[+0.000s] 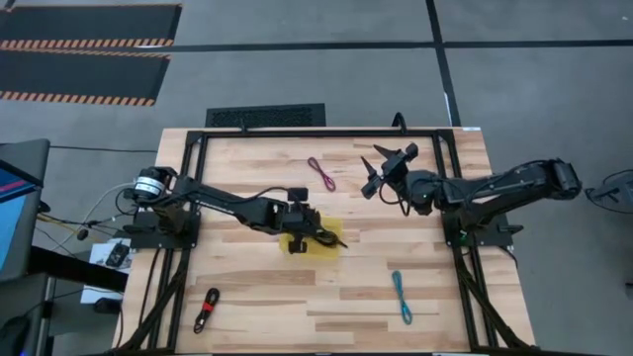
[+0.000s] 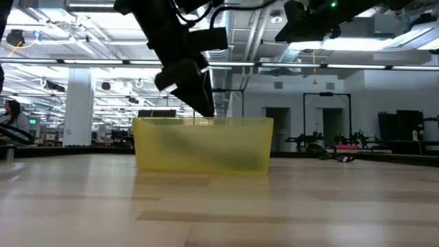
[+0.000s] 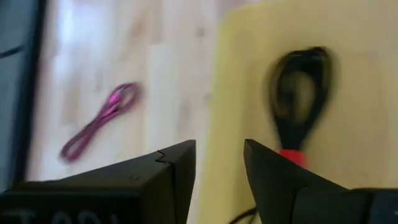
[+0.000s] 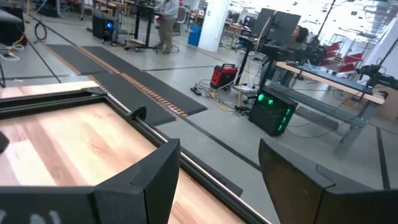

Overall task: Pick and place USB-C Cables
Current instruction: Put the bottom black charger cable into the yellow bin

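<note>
My left gripper (image 1: 311,231) (image 3: 219,154) hangs open just above the yellow tray (image 1: 300,246) (image 2: 240,147), fingers pointing down near the tray's rim (image 3: 217,74). A black-and-red USB-C cable (image 3: 301,93) lies coiled on the tray floor, untouched. The maroon cable (image 1: 321,173) (image 3: 99,121) lies flat on the table beyond the tray. The teal cable (image 1: 401,297) and a second black-and-red cable (image 1: 206,309) lie near the front edge. I cannot make out the dark brown cable. My right gripper (image 1: 381,168) (image 4: 217,155) is open, raised over the far right of the table.
A black metal frame (image 1: 297,132) runs along the table's far edge and sides. Both arm bases (image 1: 158,222) (image 1: 475,232) stand at the left and right edges. Bare wood lies between the tray and the front cables. People and workbenches show in the room behind.
</note>
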